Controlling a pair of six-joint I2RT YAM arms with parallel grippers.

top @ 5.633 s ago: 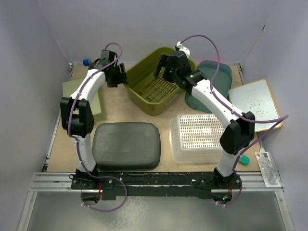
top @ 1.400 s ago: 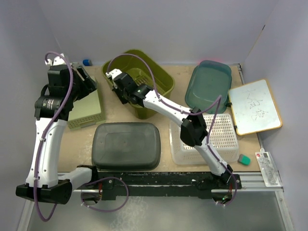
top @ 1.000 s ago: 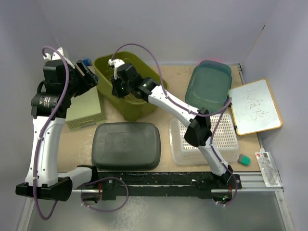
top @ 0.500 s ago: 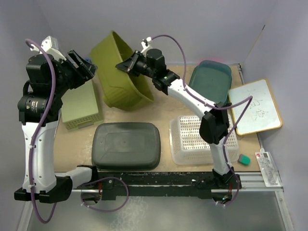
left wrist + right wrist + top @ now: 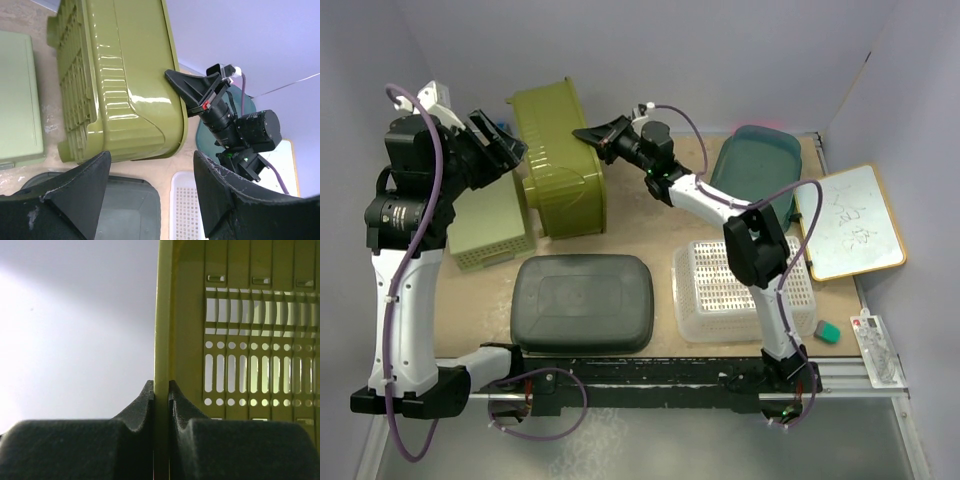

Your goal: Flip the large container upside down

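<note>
1. From above, the large container point(image 5: 558, 160) is standing tipped on its side at the back left of the worktop point(image 5: 660, 228), its rim facing right, not yet upside down. The right gripper point(image 5: 588, 135) is pinching that rim near the top. The left gripper point(image 5: 498, 150) is hanging spread wide just beside the container's left side, holding nothing. A pale green box point(image 5: 490, 222) is lying to the left, a dark grey lid point(image 5: 582, 302) in front, and a clear basket point(image 5: 745, 290) to the right.
2. From the left wrist, the left gripper point(image 5: 150, 200) is gaping above the container point(image 5: 120, 85) with nothing between its fingers point(image 5: 75, 195). The right gripper point(image 5: 187, 87) is touching the container's rim.
3. From the right wrist, the right gripper point(image 5: 161, 395) is clamping tight on the container's thin rim point(image 5: 162, 330); the slotted wall point(image 5: 250, 340) is showing to the right.
</note>
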